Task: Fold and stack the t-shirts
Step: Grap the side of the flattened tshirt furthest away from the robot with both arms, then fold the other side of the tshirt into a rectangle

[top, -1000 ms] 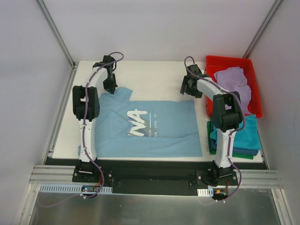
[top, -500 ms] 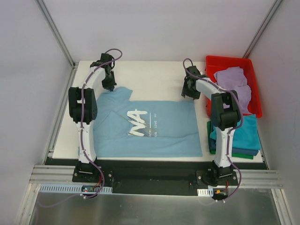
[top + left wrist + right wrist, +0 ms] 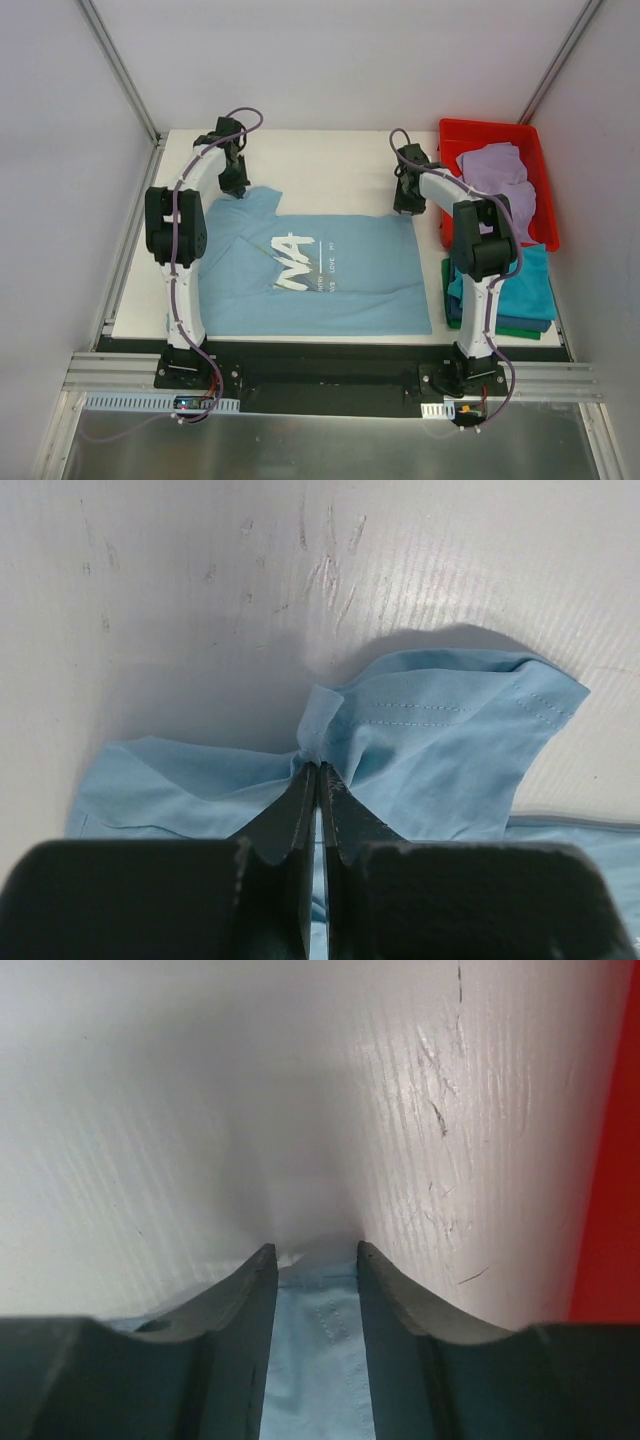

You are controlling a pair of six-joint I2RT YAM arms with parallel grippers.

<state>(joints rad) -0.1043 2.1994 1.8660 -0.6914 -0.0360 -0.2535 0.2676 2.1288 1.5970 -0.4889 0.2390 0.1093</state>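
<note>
A: State of left gripper (image 3: 318,765)?
B: Clamped on a bunched fold of the light blue t-shirt (image 3: 330,290), upper left of the top view. The shirt is spread on the table (image 3: 320,160).
A: And right gripper (image 3: 310,1250)?
B: Fingers apart, straddling the shirt's upper-right edge. The lavender t-shirt (image 3: 495,170) lies in the red bin (image 3: 455,130), upper right.

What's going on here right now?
Two YAM arms are working a light blue t-shirt spread flat on the white table. The left hand is pinched shut on cloth at its far left corner. The right hand sits open, straddling the far right corner, not yet closed. The near side is already folded over. A lavender t-shirt lies in the red bin; a teal t-shirt tops the folded stack on the right.
</note>
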